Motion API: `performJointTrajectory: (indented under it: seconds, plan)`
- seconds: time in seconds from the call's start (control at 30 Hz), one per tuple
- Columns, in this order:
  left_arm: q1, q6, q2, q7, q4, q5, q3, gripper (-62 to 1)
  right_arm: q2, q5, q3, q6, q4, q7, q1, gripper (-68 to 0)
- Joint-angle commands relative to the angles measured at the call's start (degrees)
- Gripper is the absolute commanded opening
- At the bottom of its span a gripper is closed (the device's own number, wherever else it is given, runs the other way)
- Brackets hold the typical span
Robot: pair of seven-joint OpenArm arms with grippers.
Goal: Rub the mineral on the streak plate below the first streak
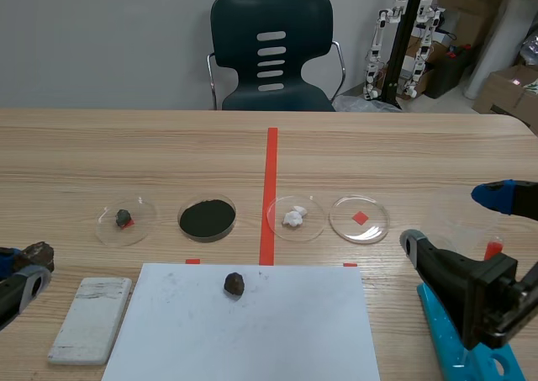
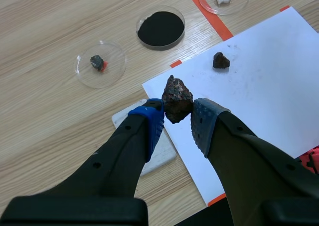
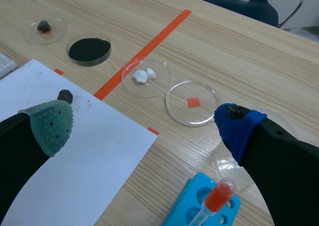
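Observation:
My left gripper (image 2: 177, 117) is shut on a dark reddish-brown mineral (image 2: 176, 99), held above the table; in the scene view the mineral (image 1: 37, 256) shows at the far left edge. The white streak plate (image 1: 91, 319) lies flat just left of the white paper sheet (image 1: 277, 330), with a faint grey streak near its far end. In the left wrist view the streak plate (image 2: 158, 153) is mostly hidden under the fingers. My right gripper (image 3: 144, 123) stands open over the table's right side, holding nothing.
A small dark rock (image 1: 234, 284) rests on the paper. Behind it stand several petri dishes: one with a dark chip (image 1: 124, 219), one of black powder (image 1: 207, 218), one with white pieces (image 1: 295, 217), one bare (image 1: 360, 219). A blue rack (image 3: 202, 208) with a dropper sits at the right.

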Motion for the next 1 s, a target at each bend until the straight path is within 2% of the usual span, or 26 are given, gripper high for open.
performJointTrajectory:
  seconds: [0.0,0.07,0.13,0.27,0.43,0.57,0.83,0.97]
  plan:
    - [-0.46,0.28,0.46,-0.74,0.44,-0.42,-0.17,-47.9,0.17,0.59,0.46,0.04,1.16,1.03,0.04,-8.4]
    - [-0.9,0.31,0.46,0.2,0.44,-1.7,0.33,-47.9,0.17,0.59,0.46,0.04,1.16,1.01,0.04,-8.4]
    - [-2.6,0.31,0.46,4.04,0.35,-3.58,0.94,-47.9,0.17,0.59,0.46,0.04,1.16,1.03,0.04,-8.4]
    - [-7.63,0.31,0.46,14.6,-0.31,-6.91,2.34,-47.9,0.17,0.59,0.46,0.04,1.16,1.01,0.04,-8.4]
    - [-14.12,0.59,0.46,26.99,-2.67,-13.05,4.17,-47.9,0.17,0.59,0.46,0.04,1.16,1.01,0.04,-8.4]
    - [-19.28,4.09,0.46,33.48,-6.16,-18.43,6.51,-47.9,0.17,0.59,0.46,0.04,1.16,1.01,0.04,-8.4]
    - [-28.7,13.14,2.78,44.61,-13.94,-18.78,9.6,-47.9,0.17,0.59,0.46,0.04,1.16,1.01,0.04,-8.4]
    - [-32.52,14.53,5.03,49.66,-17.11,-18.14,9.64,-47.9,0.17,0.59,0.46,0.04,1.16,1.01,0.04,-8.4]
